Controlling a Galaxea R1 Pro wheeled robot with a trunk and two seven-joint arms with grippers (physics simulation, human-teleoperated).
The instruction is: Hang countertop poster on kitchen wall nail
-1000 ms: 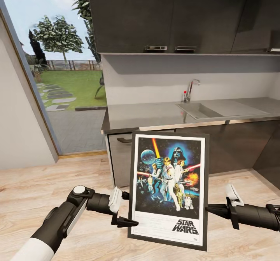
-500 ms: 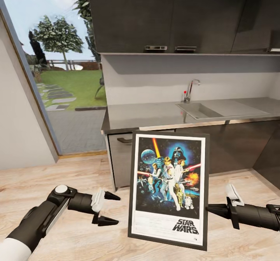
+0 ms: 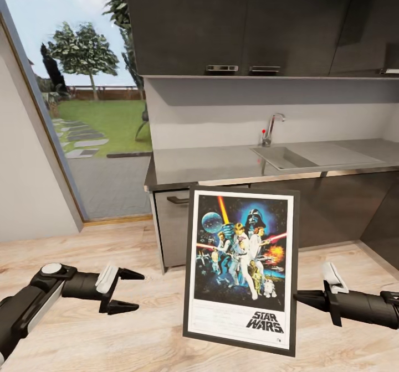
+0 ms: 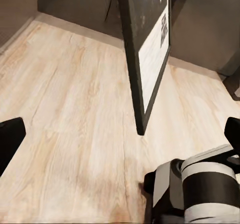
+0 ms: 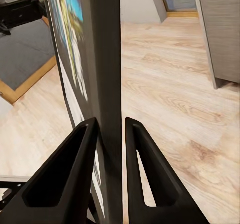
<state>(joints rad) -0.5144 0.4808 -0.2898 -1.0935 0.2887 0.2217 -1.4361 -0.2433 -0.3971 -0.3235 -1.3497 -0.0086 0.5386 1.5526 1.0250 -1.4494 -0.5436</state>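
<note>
Held upright in mid-air above the wooden floor (image 3: 133, 339), in front of the dark cabinet fronts (image 3: 338, 208) and below the counter's front edge: the poster (image 3: 241, 261), a tall rectangle with thin black frame, white border, colourful figures on dark blue and a black "STAR WARS" title near its lower edge, leaning slightly. Clamped at its right edge by the right gripper (image 3: 300, 297); seen up close from the right wrist, both dark fingers (image 5: 65, 179) pressed against the frame's edge on either side. Well clear of the poster's left edge, the left gripper (image 3: 124, 290), spread wide and holding nothing, with bare floor between it and the frame. Compared with one second ago, left gripper drawn back from the lower left edge of the frame, where it sat touching, and shifted toward the left; poster and right gripper unchanged. Farther back, the kitchen countertop (image 3: 210, 164), grey and smooth, with inset sink (image 3: 280, 157) and chrome tap (image 3: 271, 128) toward its right. Above, dark wall cabinets (image 3: 249, 23); at far left, a glazed opening onto a garden (image 3: 94, 123).
</note>
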